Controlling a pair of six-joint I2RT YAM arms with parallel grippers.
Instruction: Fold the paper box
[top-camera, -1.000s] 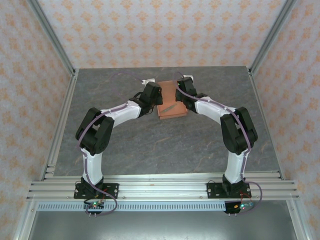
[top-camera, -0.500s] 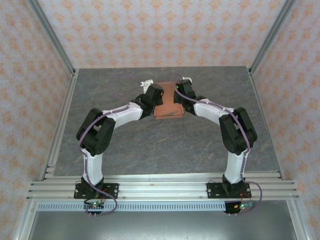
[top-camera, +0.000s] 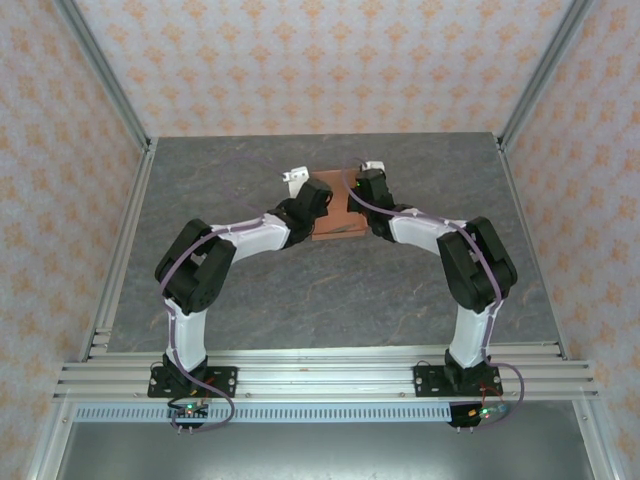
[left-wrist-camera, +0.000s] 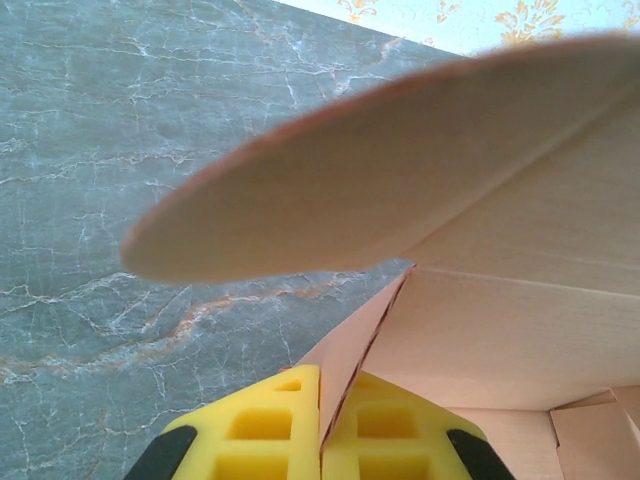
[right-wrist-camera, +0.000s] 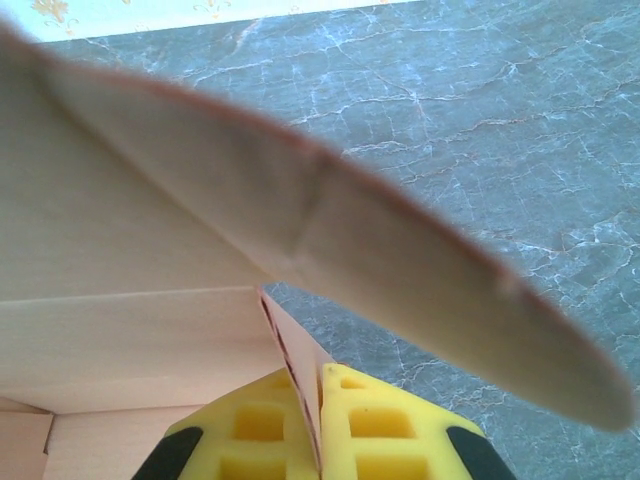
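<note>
The paper box (top-camera: 340, 220) is out near the far middle of the grey tabletop (top-camera: 300, 290), and both arms reach in to it. It is made of thin salmon-orange card and is only partly folded. The left tool (top-camera: 320, 203) is at the left side of the box and the right tool (top-camera: 367, 193) is at the right side of the box, so the box is between them. In the left wrist view, the left tool (left-wrist-camera: 320, 440) is pinched shut on a thin wall of the box (left-wrist-camera: 500, 320). The card edge stands up between the two yellow pads (left-wrist-camera: 262, 432), which press on it from both sides. A big round flap (left-wrist-camera: 380, 190) of the box sticks out above the pads and looks blurry. In the right wrist view, the right tool (right-wrist-camera: 320, 430) is pinched shut on another thin wall of the box (right-wrist-camera: 130, 330) in the same way, with a yellow pad (right-wrist-camera: 385, 435) on each side of the card. A round flap (right-wrist-camera: 400, 270) sticks out there too. I cannot tell if the bottom of the box is touching the tabletop.
</note>
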